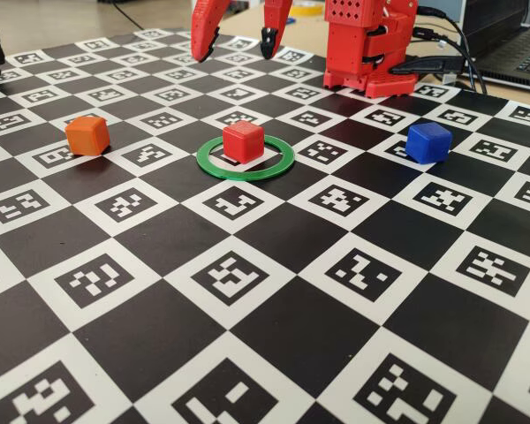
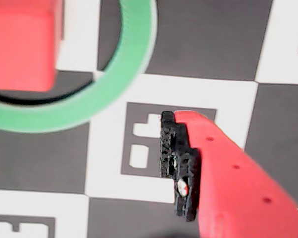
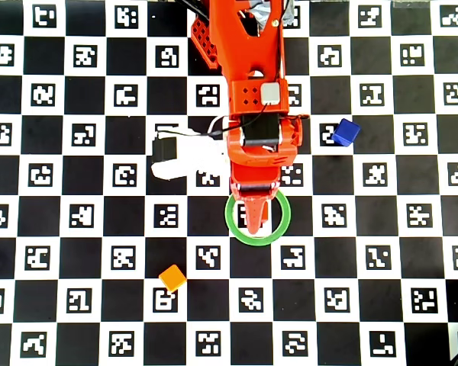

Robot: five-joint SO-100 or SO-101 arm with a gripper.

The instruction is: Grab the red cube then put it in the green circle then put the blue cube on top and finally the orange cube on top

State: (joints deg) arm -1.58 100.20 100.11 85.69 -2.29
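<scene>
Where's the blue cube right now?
In the fixed view the blue cube sits alone on the board right of the green circle, which holds the red cube.

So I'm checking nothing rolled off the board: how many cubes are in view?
3. The small matte red plastic cube sits inside the thin green plastic ring; in the fixed view the orange plastic cube lies left of it and the blue plastic cube right.
</scene>
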